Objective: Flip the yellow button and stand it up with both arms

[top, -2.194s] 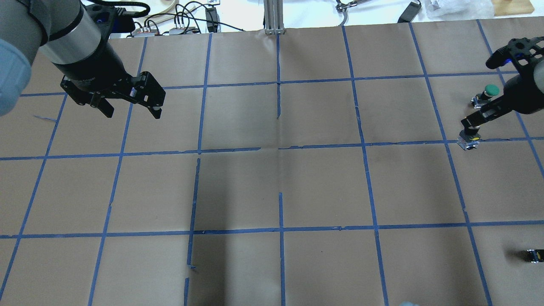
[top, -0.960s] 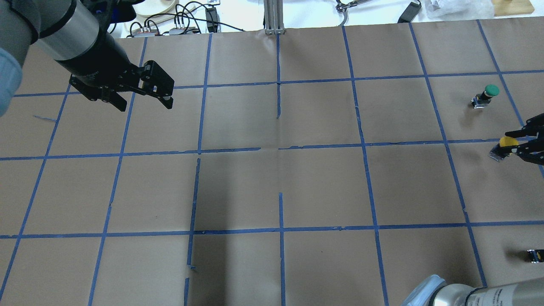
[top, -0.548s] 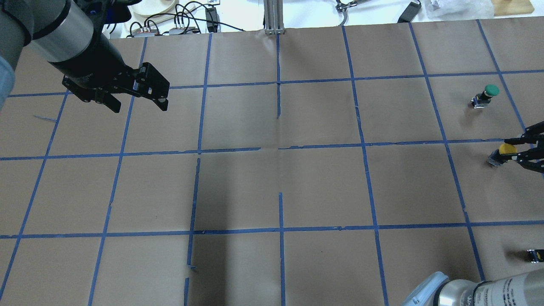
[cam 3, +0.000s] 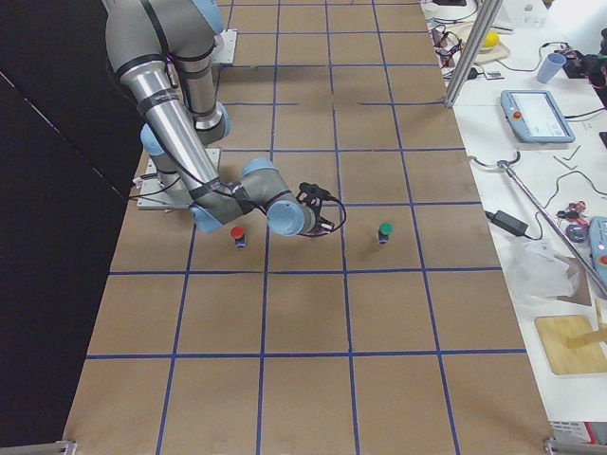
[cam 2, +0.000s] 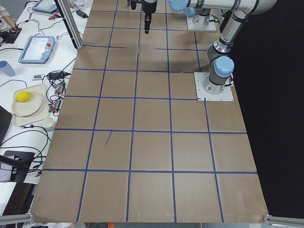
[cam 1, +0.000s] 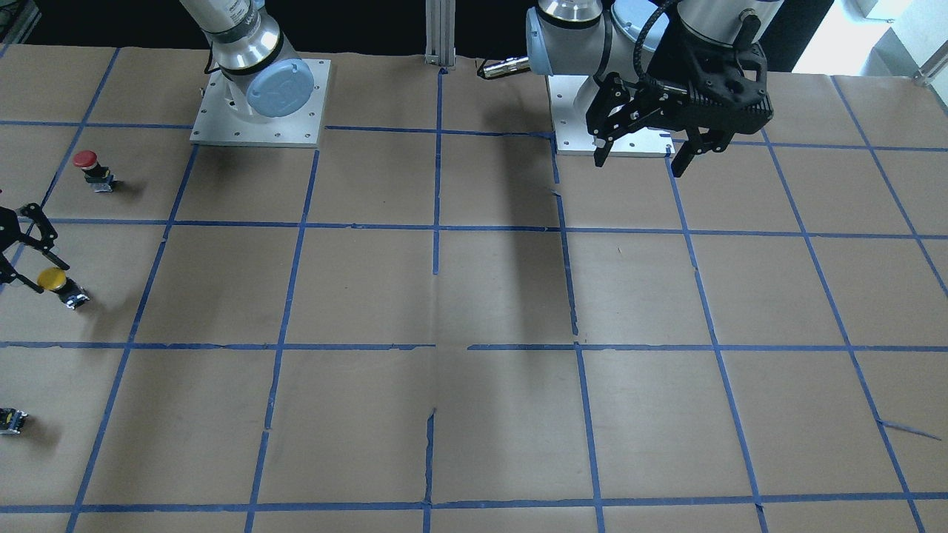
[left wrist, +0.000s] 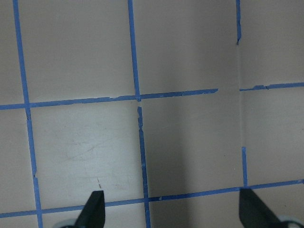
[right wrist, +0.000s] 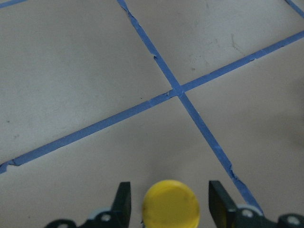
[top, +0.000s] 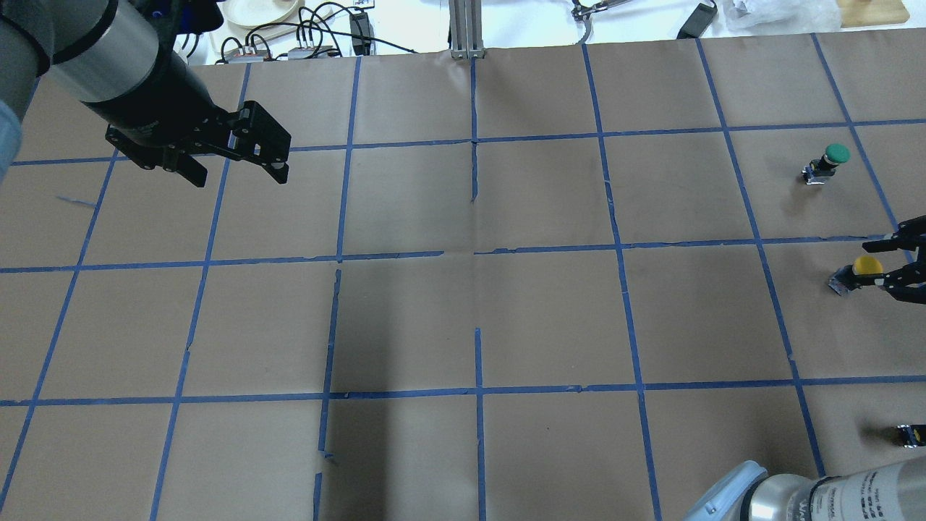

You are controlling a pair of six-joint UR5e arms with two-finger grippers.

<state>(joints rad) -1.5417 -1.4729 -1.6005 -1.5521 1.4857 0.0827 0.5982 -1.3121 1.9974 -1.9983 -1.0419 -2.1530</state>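
The yellow button (top: 862, 266) stands upright with its cap up near the table's right end, also seen in the front view (cam 1: 53, 280). My right gripper (top: 873, 265) is open, one finger on each side of the cap. In the right wrist view the cap (right wrist: 171, 208) sits between the fingers (right wrist: 122, 202) with a gap on both sides. My left gripper (top: 235, 163) is open and empty, hovering above the far left of the table (left wrist: 173, 211), far from the button. In the exterior right view the right gripper (cam 3: 327, 220) hides the button.
A green-capped button (top: 832, 161) stands one cell beyond the yellow one. A red-capped button (cam 1: 89, 166) stands one cell nearer the robot. Its dark base shows at the view's right edge. Brown paper with a blue tape grid (top: 477, 253) covers the table.
My right gripper swung round, set the yellow button down cap up a little nearer the robot, and opened off it. My left gripper only drifted slightly.
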